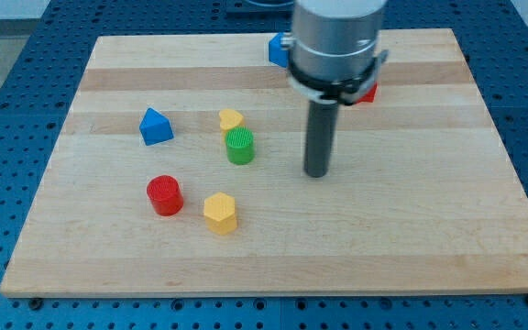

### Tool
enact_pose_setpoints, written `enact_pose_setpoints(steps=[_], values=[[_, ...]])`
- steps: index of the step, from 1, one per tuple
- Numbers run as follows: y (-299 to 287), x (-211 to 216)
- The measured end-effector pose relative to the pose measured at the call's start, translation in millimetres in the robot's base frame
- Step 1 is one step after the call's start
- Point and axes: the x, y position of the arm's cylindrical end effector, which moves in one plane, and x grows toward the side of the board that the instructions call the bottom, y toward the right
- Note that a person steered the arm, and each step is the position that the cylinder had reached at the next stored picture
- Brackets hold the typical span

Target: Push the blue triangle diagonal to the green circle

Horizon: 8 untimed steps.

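Observation:
The blue triangle (155,126) lies on the wooden board (411,238) at the view's left. The green circle (240,146) stands to its right and slightly lower, with a yellow heart (231,119) touching its upper left side. My tip (316,172) rests on the board to the right of the green circle, a block's width or more away from it, and far from the blue triangle.
A red circle (164,195) and a yellow hexagon (220,213) sit below the green circle. A blue block (278,49) and a red block (367,92) show partly behind the arm at the view's top.

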Motion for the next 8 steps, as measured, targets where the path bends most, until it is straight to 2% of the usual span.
enact_pose_setpoints(steps=[2, 4, 5, 6, 7, 8], values=[[-119, -29], [-200, -34], [-210, -48], [-186, -62], [-199, -88], [-238, -93]])
